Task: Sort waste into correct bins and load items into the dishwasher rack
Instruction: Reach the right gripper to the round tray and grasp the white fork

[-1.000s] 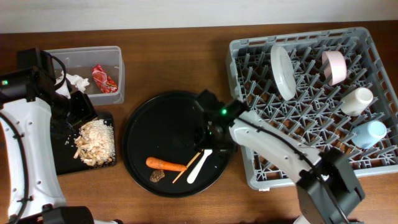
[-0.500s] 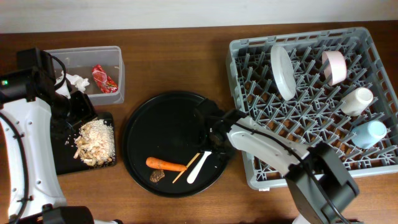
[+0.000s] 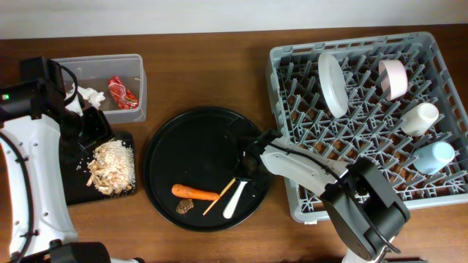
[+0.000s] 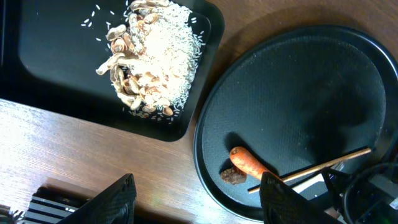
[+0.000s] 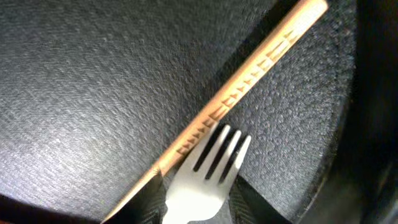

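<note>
**Pinch the fork alone, leave the chopstick**

The right gripper [image 3: 243,169] sits low over the white fork [image 5: 210,167] on the round tray [image 3: 175,139]. I cannot tell if it grips yet. It should close on the neck only, clear of the chopstick [image 5: 249,81] just beside it. The left gripper [image 4: 199,190] hangs open.

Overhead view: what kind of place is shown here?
Probably a robotics test bench staged as a dish-clearing station, not a real kitchen: a dishwasher rack holding a plate sits on a wooden table beside a waste tub, with a white robot arm reaching in.

White fork [image 3: 235,196] lies just beside wooden chopstick [image 3: 219,197], near carrot [image 3: 194,193].
</note>
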Action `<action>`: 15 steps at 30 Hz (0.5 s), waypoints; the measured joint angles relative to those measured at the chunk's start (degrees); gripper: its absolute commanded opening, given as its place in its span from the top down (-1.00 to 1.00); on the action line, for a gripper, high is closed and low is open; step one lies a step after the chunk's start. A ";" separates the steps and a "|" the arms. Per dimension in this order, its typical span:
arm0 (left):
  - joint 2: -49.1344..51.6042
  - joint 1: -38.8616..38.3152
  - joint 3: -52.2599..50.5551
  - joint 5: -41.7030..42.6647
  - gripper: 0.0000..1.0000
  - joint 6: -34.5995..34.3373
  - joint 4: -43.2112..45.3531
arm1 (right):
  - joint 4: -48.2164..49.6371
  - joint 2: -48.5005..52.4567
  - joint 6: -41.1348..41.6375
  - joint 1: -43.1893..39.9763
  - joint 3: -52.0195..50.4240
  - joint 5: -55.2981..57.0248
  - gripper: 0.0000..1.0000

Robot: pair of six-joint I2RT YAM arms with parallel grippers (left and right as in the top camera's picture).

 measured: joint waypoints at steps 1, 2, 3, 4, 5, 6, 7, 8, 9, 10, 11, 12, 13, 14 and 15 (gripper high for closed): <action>0.00 0.00 0.00 0.00 -0.26 0.00 -0.02 | -0.02 0.04 0.09 0.00 0.00 -0.02 0.44; 0.00 0.00 0.00 0.00 -0.26 0.00 -0.02 | 0.00 0.09 0.15 0.00 0.00 -0.09 0.45; 0.00 0.00 0.00 0.00 -0.26 0.00 -0.02 | 0.00 0.09 0.35 0.00 0.00 -0.15 0.46; 0.00 0.00 0.00 0.00 -0.26 0.00 -0.07 | 0.09 0.09 0.42 0.00 0.00 -0.13 0.47; 0.00 0.00 0.00 0.00 -0.26 0.00 -0.07 | 0.20 0.11 0.52 0.00 0.13 -0.17 0.48; 0.00 0.00 0.00 0.00 -0.26 0.00 -0.11 | 0.17 0.24 0.46 0.00 0.35 -0.17 0.49; 0.00 0.00 0.00 0.00 -0.27 0.00 -0.11 | 0.11 0.68 0.39 0.04 0.52 -0.17 0.50; 0.00 0.00 0.00 0.00 -0.26 0.00 -0.11 | -0.26 0.83 0.39 0.04 0.92 -0.15 0.50; 0.00 0.00 0.00 0.00 -0.26 0.00 -0.13 | -0.59 0.98 0.35 0.04 1.40 -0.17 0.51; 0.00 0.00 0.00 0.00 -0.26 0.00 -0.11 | -0.96 1.18 0.37 0.04 1.90 -0.17 0.53; 0.00 0.00 0.00 0.00 -0.27 0.00 -0.11 | -1.27 1.27 0.33 0.04 2.25 -0.17 0.56; 0.00 0.00 0.00 0.00 -0.26 0.00 -0.13 | -1.51 1.33 0.31 0.04 2.54 -0.17 0.62; 0.00 0.00 0.00 0.00 -0.26 0.00 -0.13 | -1.77 1.38 0.20 0.04 2.80 -0.15 0.64; 0.00 0.00 0.00 0.00 -0.26 0.00 -0.11 | -2.01 1.38 0.07 0.04 3.06 -0.15 0.68; 0.00 0.00 0.00 0.00 -0.26 0.00 -0.11 | -2.32 1.38 -0.35 0.04 3.32 -0.17 0.69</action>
